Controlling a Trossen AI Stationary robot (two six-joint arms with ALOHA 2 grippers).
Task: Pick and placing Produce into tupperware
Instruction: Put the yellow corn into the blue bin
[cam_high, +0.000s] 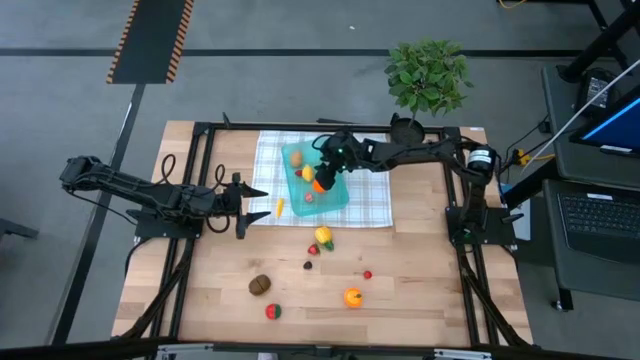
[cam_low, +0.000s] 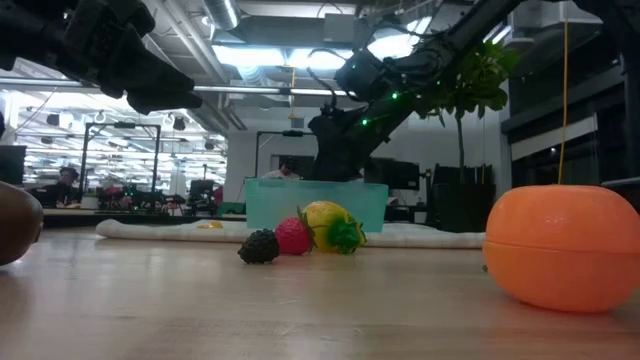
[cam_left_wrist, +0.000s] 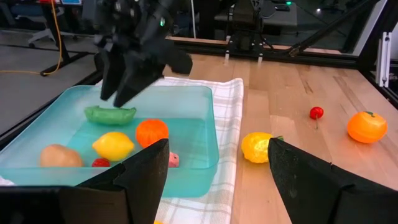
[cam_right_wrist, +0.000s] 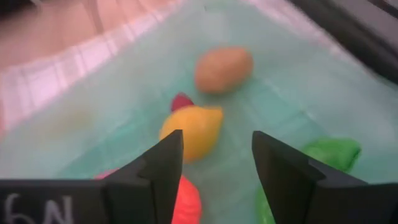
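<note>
hovering over tupperware (cam_left_wrist: 208, 124): right hand (cam_right_wrist: 214, 168), fingers parted, empty; inside one orange (cam_left_wrist: 152, 132), one lemon (cam_left_wrist: 114, 145).

The only legible marking is the handwritten white "6N" on the dark body of the right gripper (cam_right_wrist: 214, 180), seen at the right wrist view's lower corner.

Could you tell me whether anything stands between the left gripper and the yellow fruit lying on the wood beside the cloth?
Only a small yellow piece on the cloth does. The left gripper waits open at the cloth's edge, and the yellow fruit lies on bare table ahead of its fingers.
</note>
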